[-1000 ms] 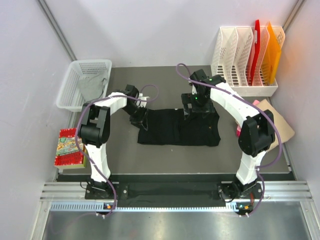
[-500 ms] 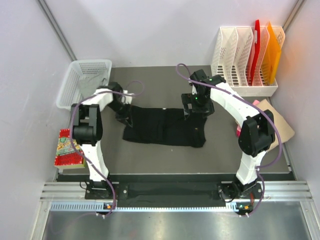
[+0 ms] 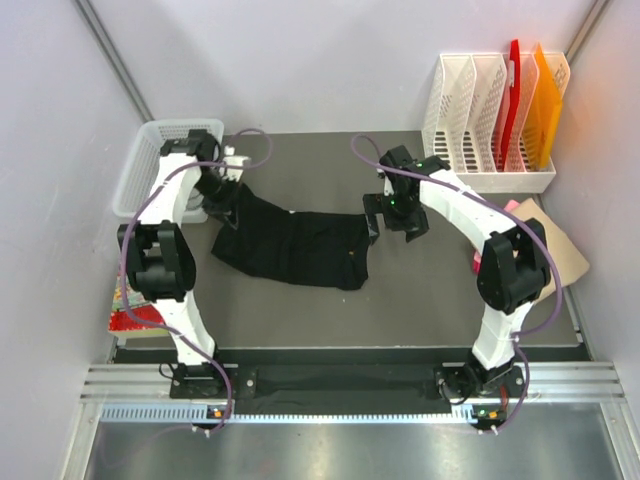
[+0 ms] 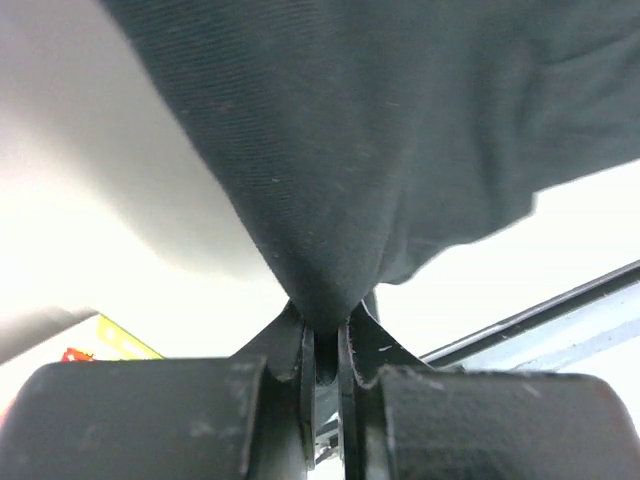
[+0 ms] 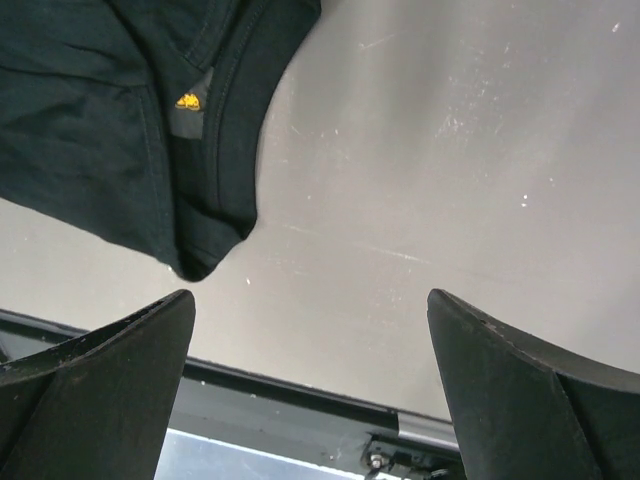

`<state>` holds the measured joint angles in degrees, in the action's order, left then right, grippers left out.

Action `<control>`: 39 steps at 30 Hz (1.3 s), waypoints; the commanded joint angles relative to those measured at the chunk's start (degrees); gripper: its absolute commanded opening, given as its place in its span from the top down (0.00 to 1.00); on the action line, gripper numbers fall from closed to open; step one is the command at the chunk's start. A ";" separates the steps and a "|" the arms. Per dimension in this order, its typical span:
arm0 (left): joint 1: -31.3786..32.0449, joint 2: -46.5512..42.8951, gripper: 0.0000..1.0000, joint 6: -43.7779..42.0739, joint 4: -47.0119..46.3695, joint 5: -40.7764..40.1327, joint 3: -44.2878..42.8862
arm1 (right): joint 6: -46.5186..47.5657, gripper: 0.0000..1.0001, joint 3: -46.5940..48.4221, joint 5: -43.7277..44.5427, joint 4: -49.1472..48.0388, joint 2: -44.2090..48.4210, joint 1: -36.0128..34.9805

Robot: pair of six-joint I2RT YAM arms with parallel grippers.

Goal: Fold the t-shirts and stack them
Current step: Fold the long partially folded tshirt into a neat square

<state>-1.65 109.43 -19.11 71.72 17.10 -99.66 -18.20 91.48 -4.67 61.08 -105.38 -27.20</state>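
Black t-shirt is seen filling the upper part of the view, dark cloth with loose folds. One bunched fold is drawn down to a narrow point and pinched between the fingers of the left gripper. The fingers are pressed together on the cloth, almost no gap left. Background is washed out and pale. A small yellow and red item is glimpsed low left, not identifiable. A dark strip is seen running diagonally at lower right.
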 commanded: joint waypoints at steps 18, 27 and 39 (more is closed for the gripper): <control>24.50 12.74 1.00 4.79 13.00 3.11 -29.53 | -0.70 0.00 -7.72 -0.08 -3.86 9.67 2.77; 31.79 15.99 1.00 6.02 12.74 4.96 -32.18 | -0.70 0.00 -9.65 0.01 -4.21 11.60 3.65; 40.58 21.61 1.00 7.42 9.93 3.29 -28.66 | -0.70 0.00 -10.36 0.45 -3.60 14.15 4.61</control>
<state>37.32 129.73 -12.29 77.45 19.05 -128.60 -18.68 81.36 -4.62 58.35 -94.28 -23.05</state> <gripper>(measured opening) 0.081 0.996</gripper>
